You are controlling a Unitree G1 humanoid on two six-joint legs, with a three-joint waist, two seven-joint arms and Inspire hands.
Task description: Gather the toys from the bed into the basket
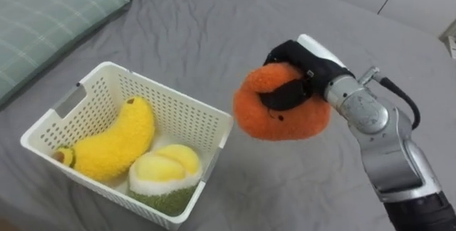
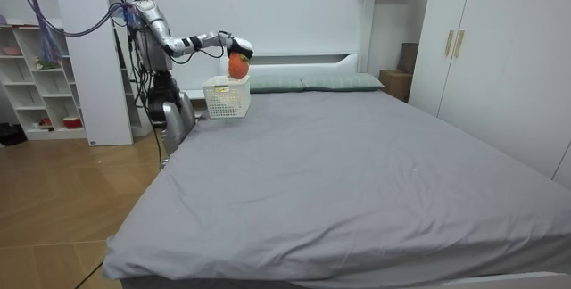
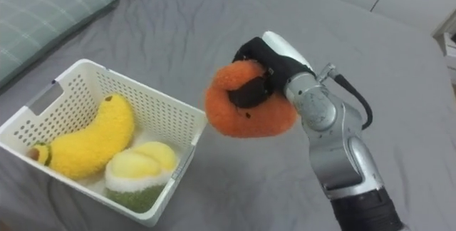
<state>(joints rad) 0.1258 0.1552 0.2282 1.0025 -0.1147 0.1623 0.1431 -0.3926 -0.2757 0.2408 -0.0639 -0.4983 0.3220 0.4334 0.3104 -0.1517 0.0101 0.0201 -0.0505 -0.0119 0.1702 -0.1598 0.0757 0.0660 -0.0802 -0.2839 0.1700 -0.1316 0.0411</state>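
right robot hand (image 1: 302, 68) grips orange plush (image 1: 274, 120) | just beside basket (image 1: 182, 117) | apparently airborne

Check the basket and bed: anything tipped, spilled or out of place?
Nothing stands out. The white basket sits upright on the grey bed with the banana plush and the yellow-green plush inside. The right robot hand is curled round the orange plush, held in the air just right of the basket.

A grey-sheeted bed (image 2: 357, 173) with green pillows (image 2: 312, 82) stands on a wooden floor (image 2: 62, 200), white wardrobe (image 2: 500, 48) at the room view's right, white shelves (image 2: 36, 84) left, white wall (image 2: 285, 12) behind.
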